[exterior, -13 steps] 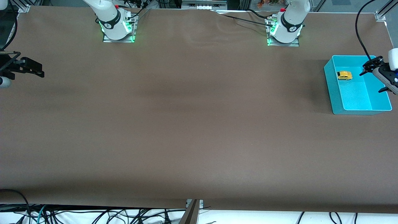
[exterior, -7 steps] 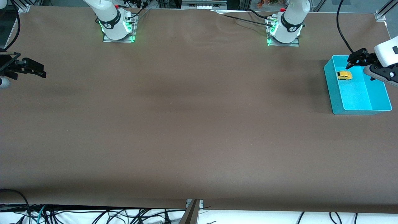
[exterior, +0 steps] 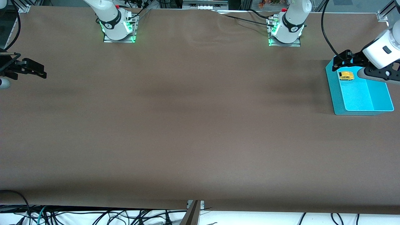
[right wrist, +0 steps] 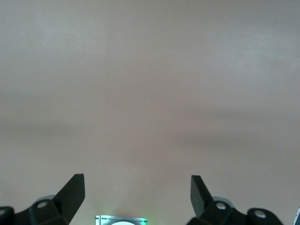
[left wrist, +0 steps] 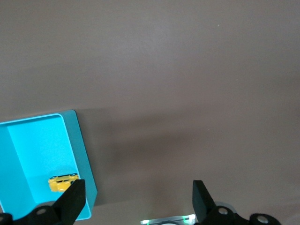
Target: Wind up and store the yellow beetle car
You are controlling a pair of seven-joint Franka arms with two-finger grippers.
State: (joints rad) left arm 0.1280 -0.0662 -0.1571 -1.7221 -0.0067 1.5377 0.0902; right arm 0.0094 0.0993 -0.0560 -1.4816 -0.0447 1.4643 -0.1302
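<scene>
While jaws standing apart and empty, left gripper (exterior: 339,59) hovering over bin's base-side rim. Yellow beetle car (exterior: 346,75) lying inside turquoise bin (exterior: 359,100), at bin's 11 o'clock corner in front view. Right gripper (exterior: 39,70), jaws apart, waiting over surface (exterior: 187,125) at right arm's end.

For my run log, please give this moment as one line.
yellow beetle car: in teal bin | left gripper: open, over bin's rim | right gripper: open, waiting over right arm's table end
</scene>
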